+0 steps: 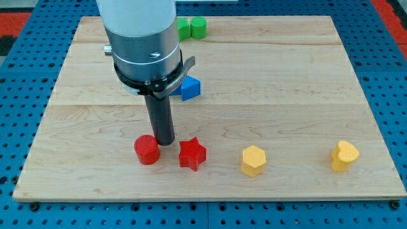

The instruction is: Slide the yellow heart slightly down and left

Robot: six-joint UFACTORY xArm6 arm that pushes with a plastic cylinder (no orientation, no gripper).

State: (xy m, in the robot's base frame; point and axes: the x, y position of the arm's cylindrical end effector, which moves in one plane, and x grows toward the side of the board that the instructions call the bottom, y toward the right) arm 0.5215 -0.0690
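The yellow heart (344,155) lies near the lower right corner of the wooden board (286,76). My tip (165,142) rests on the board far to its left, between the red cylinder (147,150) and the red star (192,154), close to both. A yellow hexagon (253,160) lies between the red star and the yellow heart.
A blue block (190,88) sits partly behind the arm at mid-board. Two green blocks (198,27) stand at the top edge, one half hidden by the arm (183,28). The arm's wide body (141,38) covers the upper left centre.
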